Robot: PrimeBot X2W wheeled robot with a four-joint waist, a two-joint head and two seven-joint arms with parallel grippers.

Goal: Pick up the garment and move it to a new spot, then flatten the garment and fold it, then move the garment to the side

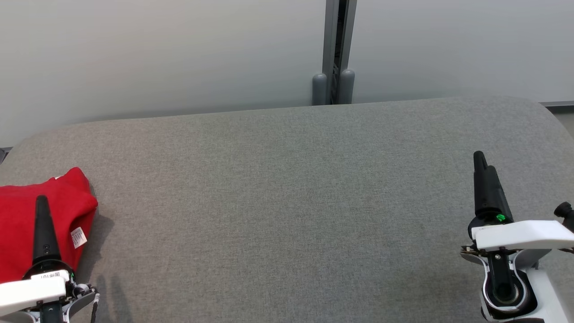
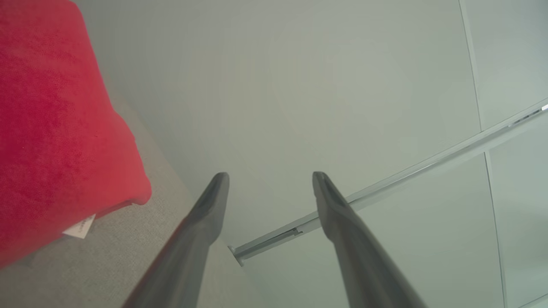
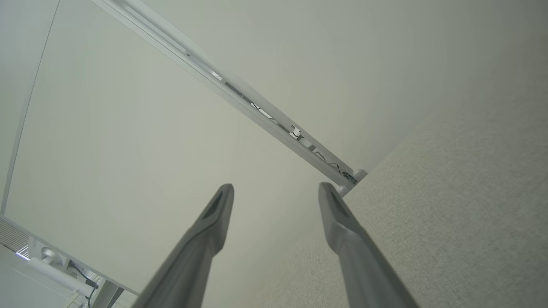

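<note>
1. Red, soft-looking garment [image 1: 67, 197] lies as a thick bundle with a rounded corner at the left end of the grey fabric-covered surface [image 1: 287, 193]. Part of it is cut off by the left edge of the head view. A small white label [image 1: 78, 237] sticks out of the side that faces the middle of the surface.
2. The left gripper [image 2: 270, 174] hangs over the left end of the surface, pointing toward its back edge. In the head view it overlaps the near part of the garment. In the left wrist view its two dark fingers [image 2: 205, 214] are spread wide with nothing between them, and the garment lies off to their left, not touching them.
3. The right gripper [image 3: 276, 186] is over the right end of the surface, well apart from the garment. It is also spread wide and holds nothing.
4. Pale wall panels [image 1: 157, 54] rise behind the back edge of the surface. A grey post [image 1: 334, 67] stands at their seam, near the middle of that edge.
</note>
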